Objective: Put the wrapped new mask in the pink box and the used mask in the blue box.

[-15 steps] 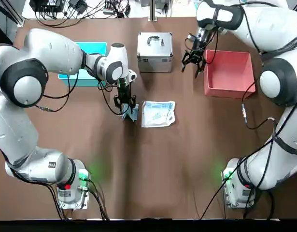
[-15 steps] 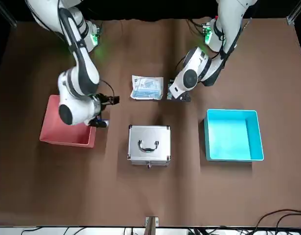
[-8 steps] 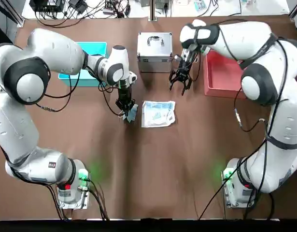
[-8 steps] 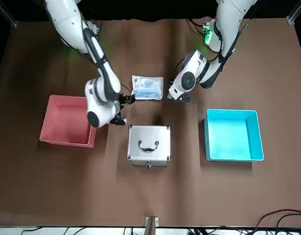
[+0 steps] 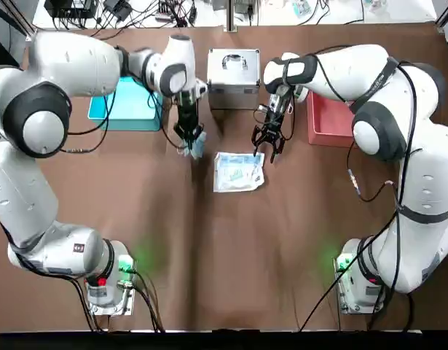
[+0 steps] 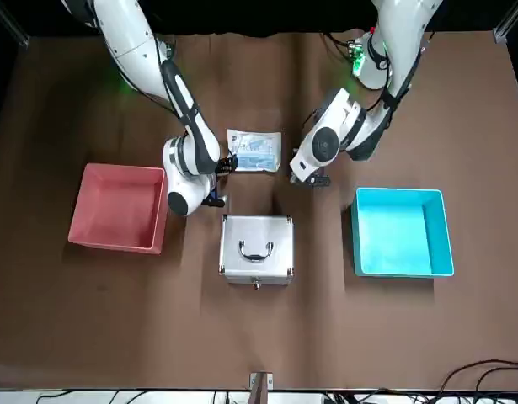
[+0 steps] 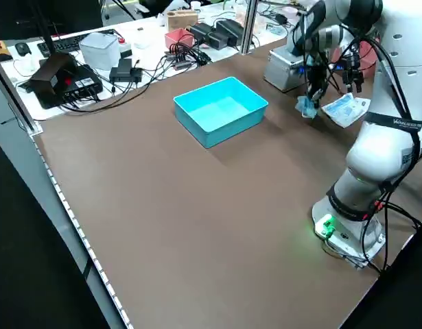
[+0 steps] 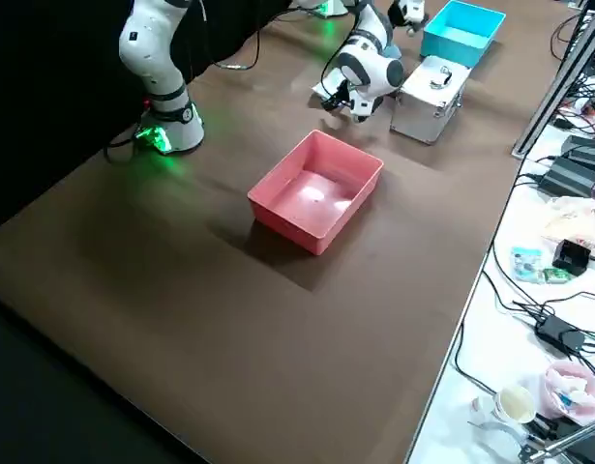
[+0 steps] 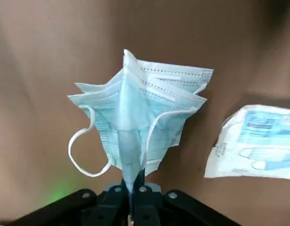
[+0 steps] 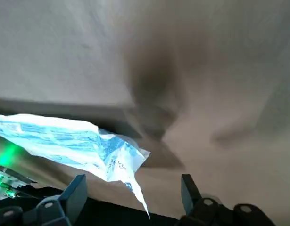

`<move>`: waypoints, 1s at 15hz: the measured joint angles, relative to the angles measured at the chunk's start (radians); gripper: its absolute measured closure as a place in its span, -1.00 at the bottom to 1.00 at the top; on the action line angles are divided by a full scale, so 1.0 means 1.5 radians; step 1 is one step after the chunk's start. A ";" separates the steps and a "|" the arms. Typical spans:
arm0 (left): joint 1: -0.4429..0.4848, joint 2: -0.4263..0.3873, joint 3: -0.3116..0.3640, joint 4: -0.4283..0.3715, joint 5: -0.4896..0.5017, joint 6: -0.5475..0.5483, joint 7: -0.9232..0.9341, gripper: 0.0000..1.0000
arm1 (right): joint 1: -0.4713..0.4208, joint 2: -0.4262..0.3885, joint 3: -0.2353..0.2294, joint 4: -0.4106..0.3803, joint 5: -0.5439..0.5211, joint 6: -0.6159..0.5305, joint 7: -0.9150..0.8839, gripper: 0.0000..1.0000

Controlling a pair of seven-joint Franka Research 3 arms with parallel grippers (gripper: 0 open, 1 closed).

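My left gripper (image 5: 188, 136) is shut on the used mask (image 5: 195, 148), a bunched blue mask that hangs off the table with its ear loops dangling (image 9: 135, 122). It is held between the blue box (image 5: 125, 111) and the wrapped new mask (image 5: 239, 171). The packet lies flat at the table's middle. My right gripper (image 5: 267, 144) hovers open at the packet's far right corner, its fingers (image 10: 76, 193) spread on either side of the packet's edge (image 10: 69, 139). The pink box (image 5: 328, 122) sits at the far right, partly covered by my right arm.
A silver metal case with a handle (image 5: 233, 69) stands at the far middle, between the two boxes and close behind both grippers. Cables and devices lie beyond the table's far edge. Bare brown table stretches toward the arm bases.
My left gripper has lifted the used mask and carried it toward the far side, nearer the blue box. My right gripper has swung from beside the pink box to the packet's far corner.
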 joint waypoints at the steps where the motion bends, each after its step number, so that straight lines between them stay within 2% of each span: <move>1: 0.008 -0.004 0.000 0.038 0.004 -0.048 0.000 0.96 | 0.004 0.000 0.000 -0.005 0.009 0.000 -0.001 -0.78; 4: 0.042 -0.014 0.001 0.147 0.013 -0.169 0.001 0.96 | 0.021 0.000 0.001 -0.008 0.025 0.016 -0.001 -0.78; 6: 0.070 -0.015 0.001 0.199 0.025 -0.207 0.007 0.96 | 0.030 0.000 0.001 -0.008 0.029 0.029 -0.001 -0.77; 11: 0.152 -0.012 0.004 0.254 0.067 -0.212 0.077 0.96 | 0.045 0.004 0.001 -0.020 0.030 0.044 -0.001 -0.71; 13: 0.192 -0.009 0.004 0.263 0.078 -0.212 0.140 0.96 | 0.048 0.005 0.001 -0.021 0.030 0.045 -0.001 -0.66; 14: 0.210 -0.008 0.004 0.265 0.086 -0.212 0.175 0.96 | 0.049 0.005 0.001 -0.022 0.030 0.047 -0.001 -0.53; 15: 0.225 -0.007 0.004 0.265 0.095 -0.212 0.206 0.96 | 0.051 0.005 0.001 -0.022 0.030 0.050 -0.001 -0.53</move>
